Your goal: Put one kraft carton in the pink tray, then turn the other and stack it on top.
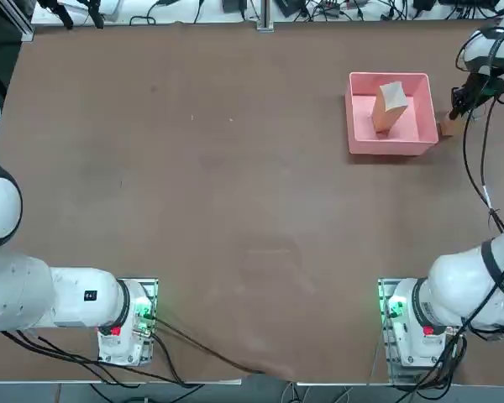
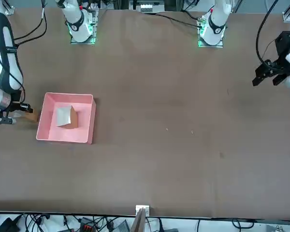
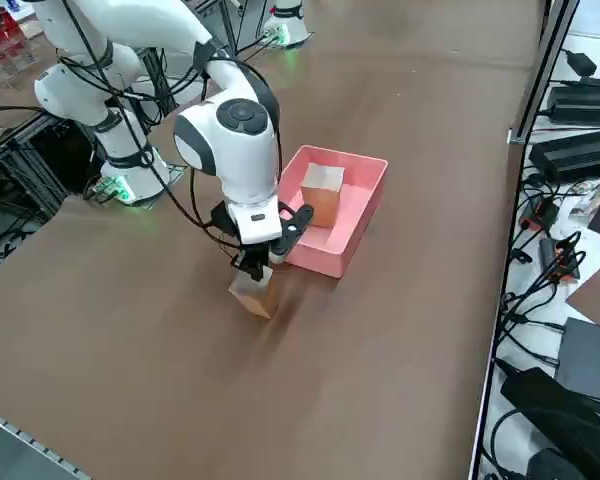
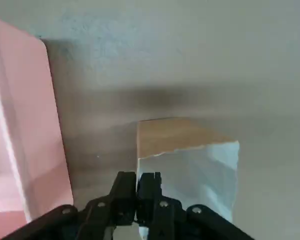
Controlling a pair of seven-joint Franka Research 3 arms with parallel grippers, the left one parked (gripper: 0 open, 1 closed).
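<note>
Right end effector (image 4: 137, 192): closed on the edge of kraft carton no. 2 (image 3: 254, 293), set on surface (image 1: 235, 210). Pink tray (image 1: 357, 117), just beside end effector: carton no. 1 (image 1: 389, 107) held inside.

table (image 1: 193, 210): brown, bare across most of its top | cables (image 3: 550, 300): black, tangled along the floor beside the table's edge | power bricks (image 3: 585, 155): black, near those cables | green lights (image 2: 210, 41): glowing at table's far edge
</note>
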